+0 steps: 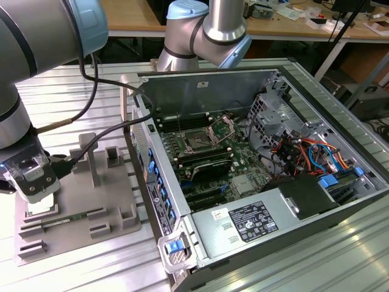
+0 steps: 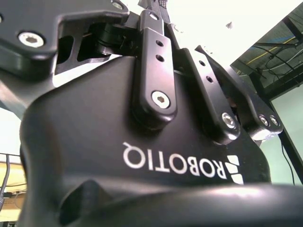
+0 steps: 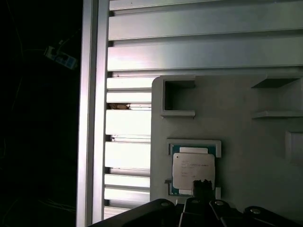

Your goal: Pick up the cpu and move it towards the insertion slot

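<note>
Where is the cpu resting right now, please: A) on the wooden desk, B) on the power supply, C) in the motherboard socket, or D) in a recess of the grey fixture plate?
D: in the first wrist view the cpu lies in a recess of the grey fixture plate.

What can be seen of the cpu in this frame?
The cpu is a small flat square chip with a pale silver-white metal top bearing print and a green border around it. It lies flat, seated in a square nest with raised edges on the grey fixture plate. The gripper hangs over it, a dark part of it overlapping one edge in the first wrist view; contact cannot be told.
</note>
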Robot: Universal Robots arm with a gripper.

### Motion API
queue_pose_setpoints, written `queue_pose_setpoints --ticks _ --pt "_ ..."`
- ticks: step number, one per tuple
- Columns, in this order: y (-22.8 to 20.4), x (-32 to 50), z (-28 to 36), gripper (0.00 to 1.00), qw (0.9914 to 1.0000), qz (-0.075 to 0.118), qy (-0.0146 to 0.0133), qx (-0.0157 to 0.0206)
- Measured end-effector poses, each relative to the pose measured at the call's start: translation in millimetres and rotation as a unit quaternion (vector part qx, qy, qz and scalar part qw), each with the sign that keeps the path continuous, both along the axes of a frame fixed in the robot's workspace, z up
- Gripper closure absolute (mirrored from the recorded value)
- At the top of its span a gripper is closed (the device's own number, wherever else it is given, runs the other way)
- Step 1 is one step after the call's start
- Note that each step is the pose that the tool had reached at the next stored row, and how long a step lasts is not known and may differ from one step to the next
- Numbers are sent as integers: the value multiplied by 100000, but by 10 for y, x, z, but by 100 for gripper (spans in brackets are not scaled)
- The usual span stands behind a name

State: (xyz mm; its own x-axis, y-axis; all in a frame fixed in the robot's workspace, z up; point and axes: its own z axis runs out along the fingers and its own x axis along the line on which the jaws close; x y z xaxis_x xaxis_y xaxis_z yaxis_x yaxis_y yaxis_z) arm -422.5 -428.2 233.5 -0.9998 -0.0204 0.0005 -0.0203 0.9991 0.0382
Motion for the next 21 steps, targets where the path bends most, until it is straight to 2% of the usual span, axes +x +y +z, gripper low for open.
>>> queue_pose_setpoints --ticks 21 --pt "1 -1 -80 89 100000 3 0 0"
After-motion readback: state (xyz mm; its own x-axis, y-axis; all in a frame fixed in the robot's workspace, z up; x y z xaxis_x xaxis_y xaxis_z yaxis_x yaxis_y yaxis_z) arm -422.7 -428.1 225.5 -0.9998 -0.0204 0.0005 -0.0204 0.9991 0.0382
